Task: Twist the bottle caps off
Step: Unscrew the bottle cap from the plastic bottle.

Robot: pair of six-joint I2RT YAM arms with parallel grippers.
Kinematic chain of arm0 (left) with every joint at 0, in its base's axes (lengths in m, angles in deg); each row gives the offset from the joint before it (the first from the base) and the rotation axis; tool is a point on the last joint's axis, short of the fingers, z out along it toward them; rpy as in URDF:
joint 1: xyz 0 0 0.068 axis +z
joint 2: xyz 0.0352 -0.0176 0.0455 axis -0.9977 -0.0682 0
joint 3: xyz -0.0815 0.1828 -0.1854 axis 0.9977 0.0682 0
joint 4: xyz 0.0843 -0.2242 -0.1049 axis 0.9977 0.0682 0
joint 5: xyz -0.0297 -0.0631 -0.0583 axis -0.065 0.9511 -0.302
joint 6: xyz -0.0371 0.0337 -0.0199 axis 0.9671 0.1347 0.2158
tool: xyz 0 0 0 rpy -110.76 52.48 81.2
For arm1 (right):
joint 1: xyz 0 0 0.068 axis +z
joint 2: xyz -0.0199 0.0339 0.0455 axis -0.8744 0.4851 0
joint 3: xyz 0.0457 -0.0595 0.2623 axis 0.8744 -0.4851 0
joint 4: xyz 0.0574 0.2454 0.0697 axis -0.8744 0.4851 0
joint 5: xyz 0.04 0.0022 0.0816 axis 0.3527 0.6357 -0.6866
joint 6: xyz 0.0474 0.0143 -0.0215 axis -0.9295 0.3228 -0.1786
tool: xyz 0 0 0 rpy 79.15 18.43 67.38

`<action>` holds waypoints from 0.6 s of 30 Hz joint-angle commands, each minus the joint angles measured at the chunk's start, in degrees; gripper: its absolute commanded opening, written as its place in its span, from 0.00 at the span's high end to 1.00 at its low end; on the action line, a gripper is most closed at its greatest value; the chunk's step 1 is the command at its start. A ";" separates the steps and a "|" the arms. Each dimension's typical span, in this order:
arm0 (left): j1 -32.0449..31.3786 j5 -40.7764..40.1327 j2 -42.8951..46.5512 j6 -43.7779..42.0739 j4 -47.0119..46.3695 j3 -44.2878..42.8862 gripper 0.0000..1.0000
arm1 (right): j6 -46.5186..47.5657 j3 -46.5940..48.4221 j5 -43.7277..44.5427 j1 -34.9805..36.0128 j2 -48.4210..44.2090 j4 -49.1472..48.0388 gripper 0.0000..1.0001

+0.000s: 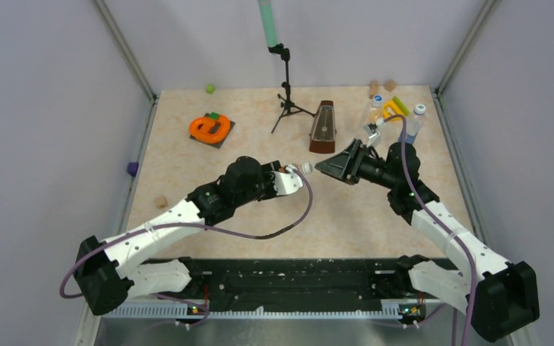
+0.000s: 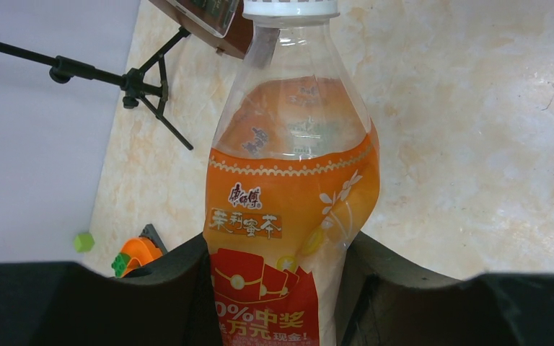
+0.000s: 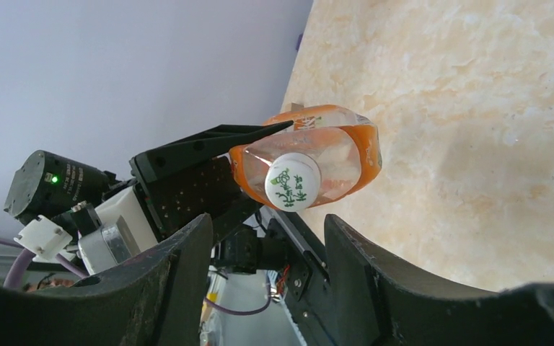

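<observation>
Two wrist views resolve what the overhead view hides. Above the beige marbled table, walled in grey, the left gripper is clamped on the orange bottle, whose base is cut off. The right gripper stands parted, just short of the white cap, which it does not touch.

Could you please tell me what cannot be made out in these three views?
- Top view: the orange bottle is hidden by the left gripper; only its white cap shows.
- Left wrist view: its base is cut off by the bottom edge, the cap's top by the upper edge.
- Top view: the blue-capped bottle and the blue-labelled bottle are too small to judge their caps.
</observation>
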 commanded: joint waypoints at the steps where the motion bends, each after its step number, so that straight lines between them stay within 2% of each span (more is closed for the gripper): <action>1: -0.51 -1.32 1.58 -1.22 -4.07 0.40 1.00 | -0.48 1.01 0.45 0.76 -0.60 -2.98 0.43; 18: -0.85 3.07 2.83 -6.20 -5.32 2.11 1.00 | 0.37 3.71 -3.40 2.24 3.10 -0.29 0.46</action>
